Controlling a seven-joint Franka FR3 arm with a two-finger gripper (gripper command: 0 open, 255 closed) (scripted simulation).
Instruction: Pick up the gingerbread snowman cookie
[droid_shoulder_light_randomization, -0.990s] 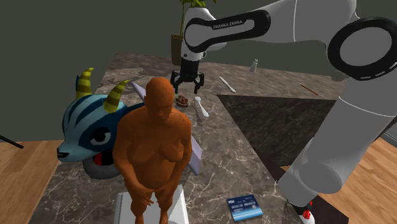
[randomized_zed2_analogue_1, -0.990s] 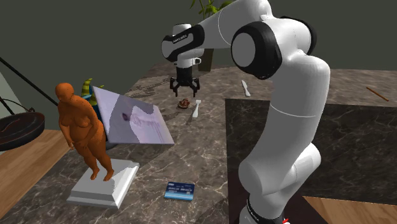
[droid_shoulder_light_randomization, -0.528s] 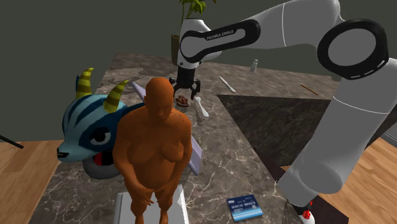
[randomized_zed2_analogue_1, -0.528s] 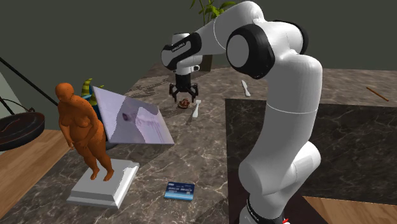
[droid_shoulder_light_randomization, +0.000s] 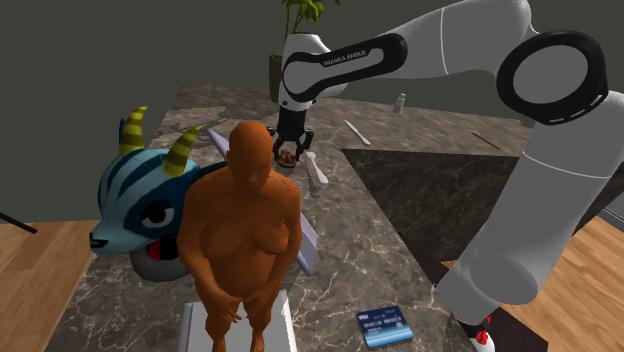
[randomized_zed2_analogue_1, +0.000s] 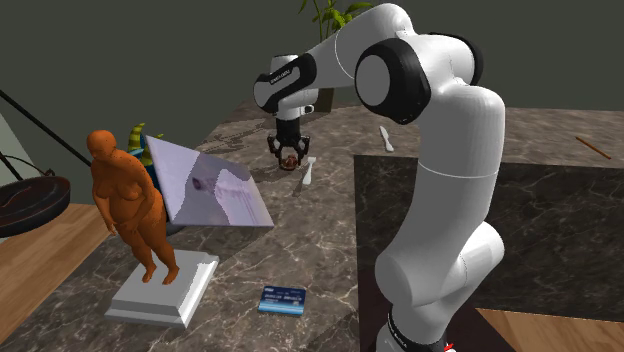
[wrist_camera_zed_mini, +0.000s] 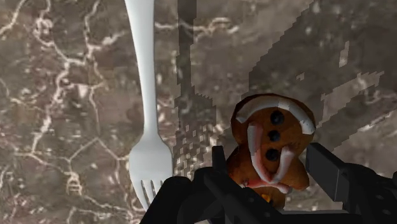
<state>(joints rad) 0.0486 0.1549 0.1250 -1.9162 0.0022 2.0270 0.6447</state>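
At the far edge of the marbled counter (droid_shoulder_light_randomization: 370, 262), a pot (droid_shoulder_light_randomization: 277, 78) with a green plant (droid_shoulder_light_randomization: 300, 15) in it. Flat on the same counter, just beside a white fork (wrist_camera_zed_mini: 147, 95): the gingerbread snowman cookie (wrist_camera_zed_mini: 273, 137), long axis roughly parallel to the fork's handle, white-iced rounded end away from the gripper (wrist_camera_zed_mini: 273, 164). Jaws apart, straddling the cookie's nearer end.

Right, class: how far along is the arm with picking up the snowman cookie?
Done: the hand is down at the cookie, with open fingers either side. In hand: the grasp, not yet closed. Left: grip and lift; the cookie lies flat on the marble counter.
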